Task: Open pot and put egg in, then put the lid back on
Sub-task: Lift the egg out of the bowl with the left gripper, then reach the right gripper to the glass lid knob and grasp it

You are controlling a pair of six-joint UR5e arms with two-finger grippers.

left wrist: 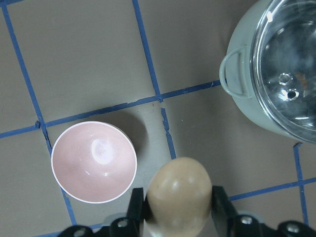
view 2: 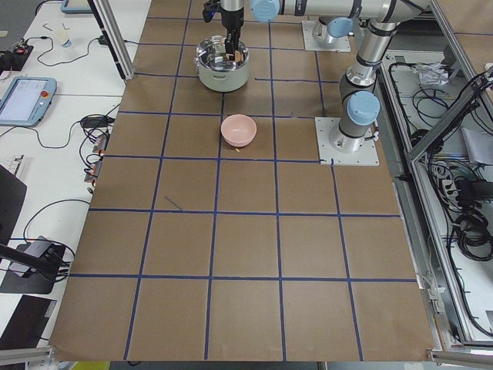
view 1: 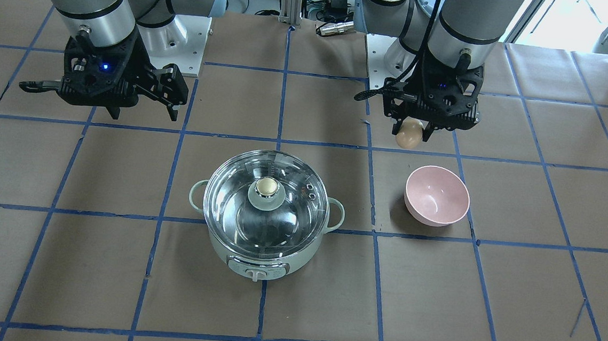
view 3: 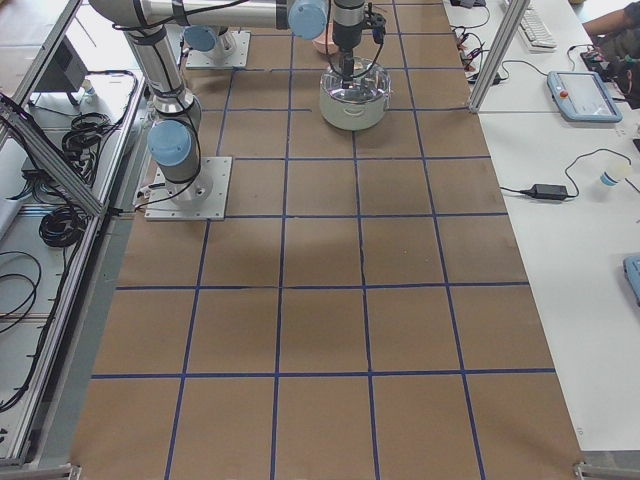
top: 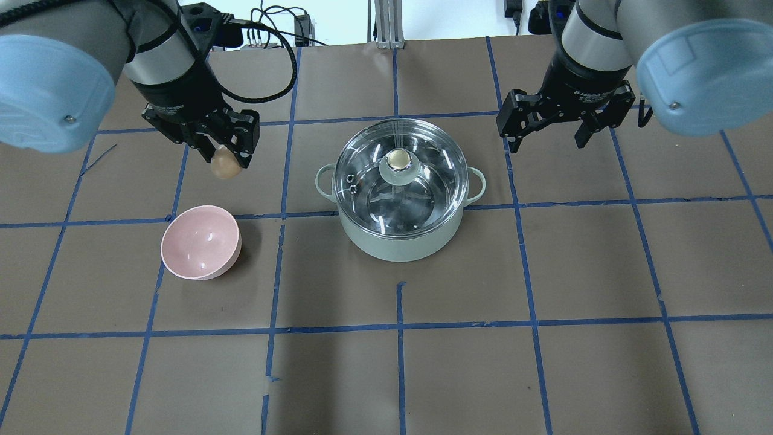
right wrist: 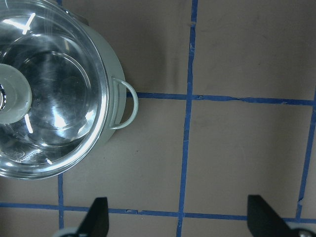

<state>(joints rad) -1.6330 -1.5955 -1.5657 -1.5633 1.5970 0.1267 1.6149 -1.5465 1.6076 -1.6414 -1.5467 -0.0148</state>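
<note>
The mint-green pot (view 1: 261,253) (top: 398,238) stands mid-table with the glass lid (view 1: 237,208) (top: 423,193) closed on it, its gold-topped knob (view 1: 267,187) (top: 398,159) at the centre. My left gripper (top: 226,163) (view 1: 409,135) is shut on the light-brown egg (top: 225,170) (view 1: 410,134) (left wrist: 180,192) and holds it above the table, behind the pink bowl and to the left of the pot. My right gripper (top: 546,136) (view 1: 142,108) is open and empty, above the table to the right of the pot. The pot also shows in both wrist views (left wrist: 247,98) (right wrist: 111,106).
An empty pink bowl (top: 201,241) (view 1: 437,196) (left wrist: 94,162) sits on the table left of the pot, in front of my left gripper. The brown table has a blue tape grid. Cables and arm bases lie at the back edge.
</note>
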